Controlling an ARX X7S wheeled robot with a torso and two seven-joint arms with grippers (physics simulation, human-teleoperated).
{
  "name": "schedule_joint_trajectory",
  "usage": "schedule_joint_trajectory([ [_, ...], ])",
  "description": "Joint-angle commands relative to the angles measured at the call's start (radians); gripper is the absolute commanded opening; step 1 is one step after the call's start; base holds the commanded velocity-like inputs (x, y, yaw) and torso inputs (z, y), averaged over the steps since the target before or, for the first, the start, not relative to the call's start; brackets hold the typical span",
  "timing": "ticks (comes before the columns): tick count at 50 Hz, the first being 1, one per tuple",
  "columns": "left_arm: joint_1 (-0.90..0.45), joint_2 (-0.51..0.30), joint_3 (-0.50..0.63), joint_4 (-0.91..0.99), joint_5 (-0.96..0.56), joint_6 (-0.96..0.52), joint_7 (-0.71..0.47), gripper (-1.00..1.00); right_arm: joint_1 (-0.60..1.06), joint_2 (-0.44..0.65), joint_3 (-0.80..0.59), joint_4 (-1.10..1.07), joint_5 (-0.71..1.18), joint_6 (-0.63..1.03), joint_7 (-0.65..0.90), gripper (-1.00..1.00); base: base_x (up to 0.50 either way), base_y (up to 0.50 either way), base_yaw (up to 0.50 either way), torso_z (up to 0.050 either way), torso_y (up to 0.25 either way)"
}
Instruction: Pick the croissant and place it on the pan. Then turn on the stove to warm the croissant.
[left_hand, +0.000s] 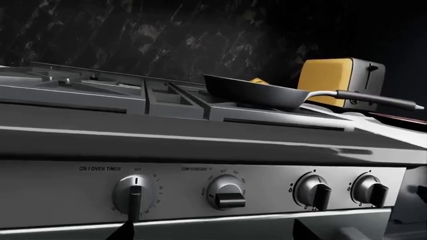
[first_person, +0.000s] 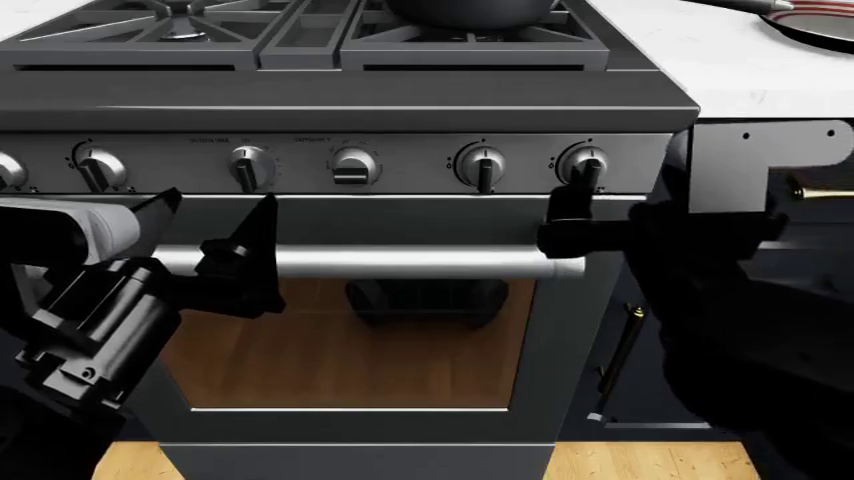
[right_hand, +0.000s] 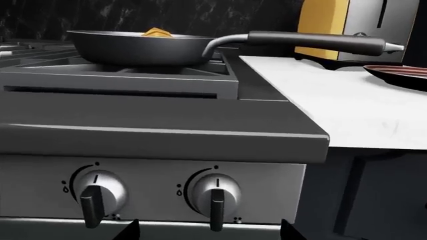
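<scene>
Left tool (first_person: 220, 240), spread, faces stove (left_hand: 200, 145) knobs marked "ON / OVEN TIMER", "TEMPERATURE".

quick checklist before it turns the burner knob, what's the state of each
1. Croissant in the pan: ok, its tip shows above the rim.
2. Pan on the stove grate: ok.
3. Right hand at the rightmost knob: ok, just below it.
4. Right hand gripping the knob: not ok, not closed on it.
5. Which burner that knob controls: cannot tell.
6. Left hand clear of the knobs: ok, open, below them.
</scene>
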Motion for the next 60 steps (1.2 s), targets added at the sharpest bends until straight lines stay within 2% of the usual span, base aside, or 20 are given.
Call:
schedule_joint_trajectory([
  [1, 0.000, -0.001, 0.004, -0.001, 0.002, 0.002, 0.000, 1.00, 0.002, -0.014, -0.008, 0.034, -0.019, -0.002, -0.025, 1.00, 0.00, 0.00, 0.00, 0.000, 0.000],
  [60, 0.007, 0.000, 0.011, -0.018, -0.015, 0.016, -0.008, 1.00, 0.024, -0.100, -0.053, 0.245, -0.131, -0.031, -0.175, 1.00, 0.00, 0.00, 0.00, 0.000, 0.000],
])
